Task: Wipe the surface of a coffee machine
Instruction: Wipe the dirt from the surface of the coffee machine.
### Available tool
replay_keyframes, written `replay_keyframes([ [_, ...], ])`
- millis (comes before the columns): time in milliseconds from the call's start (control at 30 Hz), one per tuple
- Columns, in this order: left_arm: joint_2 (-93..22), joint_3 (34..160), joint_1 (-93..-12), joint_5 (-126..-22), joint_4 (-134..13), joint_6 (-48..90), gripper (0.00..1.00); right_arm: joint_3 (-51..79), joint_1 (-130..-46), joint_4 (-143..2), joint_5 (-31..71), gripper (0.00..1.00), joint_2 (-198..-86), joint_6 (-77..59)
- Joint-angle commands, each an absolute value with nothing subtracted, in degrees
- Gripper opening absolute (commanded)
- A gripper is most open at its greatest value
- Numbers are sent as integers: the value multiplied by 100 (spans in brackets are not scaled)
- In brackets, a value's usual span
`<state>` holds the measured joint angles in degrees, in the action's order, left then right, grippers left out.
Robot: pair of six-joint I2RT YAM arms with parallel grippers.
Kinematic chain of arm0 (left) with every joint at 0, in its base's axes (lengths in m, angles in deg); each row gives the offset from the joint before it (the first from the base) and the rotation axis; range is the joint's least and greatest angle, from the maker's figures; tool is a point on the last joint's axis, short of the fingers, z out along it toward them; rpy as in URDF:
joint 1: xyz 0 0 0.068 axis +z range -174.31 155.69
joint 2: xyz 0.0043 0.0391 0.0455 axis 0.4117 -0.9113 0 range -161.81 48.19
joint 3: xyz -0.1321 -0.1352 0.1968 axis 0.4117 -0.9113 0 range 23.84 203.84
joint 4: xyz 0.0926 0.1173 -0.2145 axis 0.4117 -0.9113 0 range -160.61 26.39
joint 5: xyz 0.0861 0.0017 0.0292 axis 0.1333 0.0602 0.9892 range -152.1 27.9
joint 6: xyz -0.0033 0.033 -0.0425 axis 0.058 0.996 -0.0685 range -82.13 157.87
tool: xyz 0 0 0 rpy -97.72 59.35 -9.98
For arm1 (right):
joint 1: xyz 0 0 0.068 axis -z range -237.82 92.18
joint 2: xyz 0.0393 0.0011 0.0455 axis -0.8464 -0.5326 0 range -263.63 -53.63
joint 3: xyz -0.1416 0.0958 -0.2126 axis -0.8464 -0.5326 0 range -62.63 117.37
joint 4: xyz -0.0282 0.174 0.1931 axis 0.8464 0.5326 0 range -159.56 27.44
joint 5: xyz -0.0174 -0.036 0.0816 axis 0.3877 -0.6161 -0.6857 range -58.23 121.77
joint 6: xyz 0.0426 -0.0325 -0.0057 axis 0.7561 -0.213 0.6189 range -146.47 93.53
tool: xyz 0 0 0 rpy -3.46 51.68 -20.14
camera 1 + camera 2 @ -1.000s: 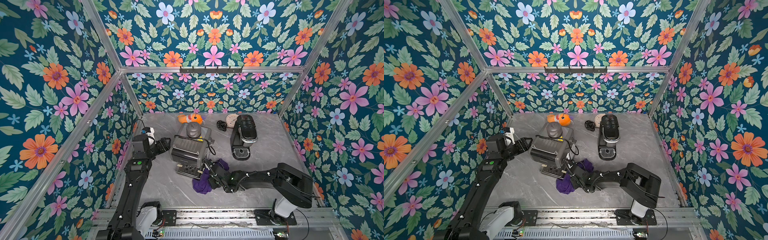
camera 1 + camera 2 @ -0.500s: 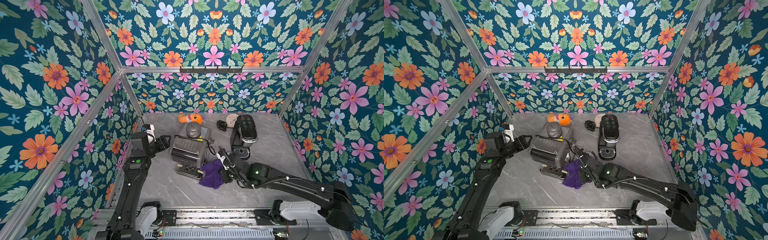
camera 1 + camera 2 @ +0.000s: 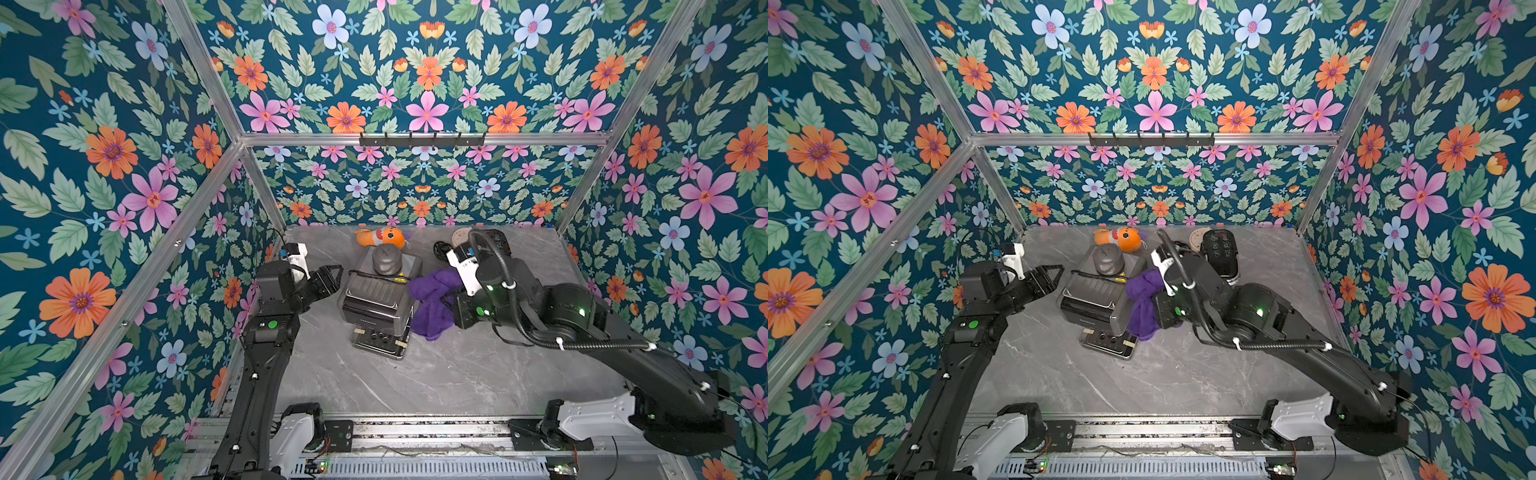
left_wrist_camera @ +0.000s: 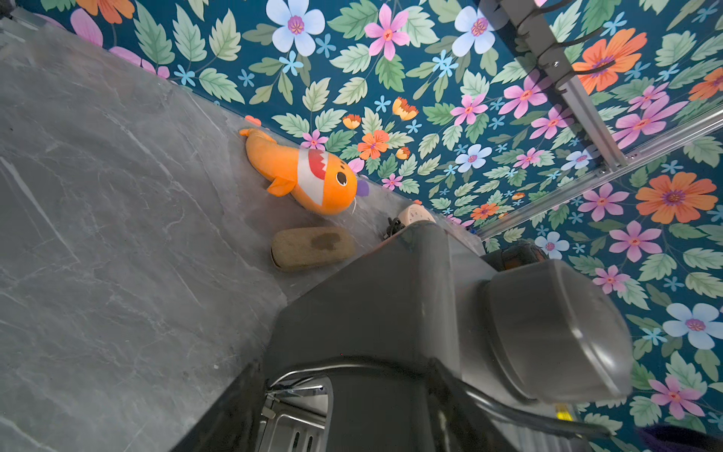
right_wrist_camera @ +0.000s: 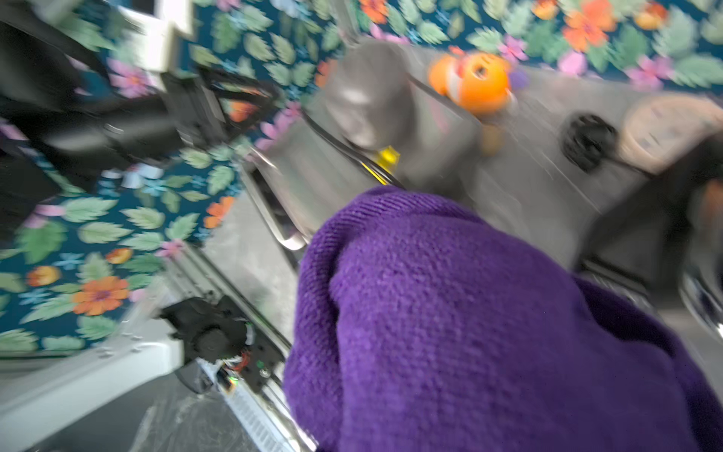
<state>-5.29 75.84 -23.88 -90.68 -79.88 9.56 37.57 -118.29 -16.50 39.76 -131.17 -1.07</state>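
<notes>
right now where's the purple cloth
In both top views the purple cloth hangs mid-table in the right gripper, at the right side of the grey coffee machine.

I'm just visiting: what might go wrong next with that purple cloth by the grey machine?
The purple cloth, bunched in the shut right tool, hangs loose; it may snag the black cable lying across the top of the coffee machine. The left tool stands open beside the machine, gripping nothing, so a firm wipe might shove it.

coffee machine (image 3: 380,299) centre; cloth (image 3: 432,303) at its right side; plush fish (image 3: 380,237) behind it; capsule machine (image 3: 1219,253) right-rear
</notes>
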Motion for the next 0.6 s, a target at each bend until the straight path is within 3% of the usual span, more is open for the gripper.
replay_keyframes([
  [0, -490, 7639, -2395, -9119, -7890, 864, 65, 4919, -11975, -1205, 3627, 0, -13871, -615],
  [200, -321, 7425, -2405, -9126, -7781, 634, 64, 6880, -11987, -1155, 3061, 0, -15591, -1060],
  [400, -235, 7340, -2414, -8967, -7889, 614, 63, 8997, -11971, -438, 3404, 0, -17256, -1256],
  [567, -193, 7350, -2413, -8795, -8064, 672, 62, 9336, -11742, -605, 3299, 0, -17706, -1073],
])
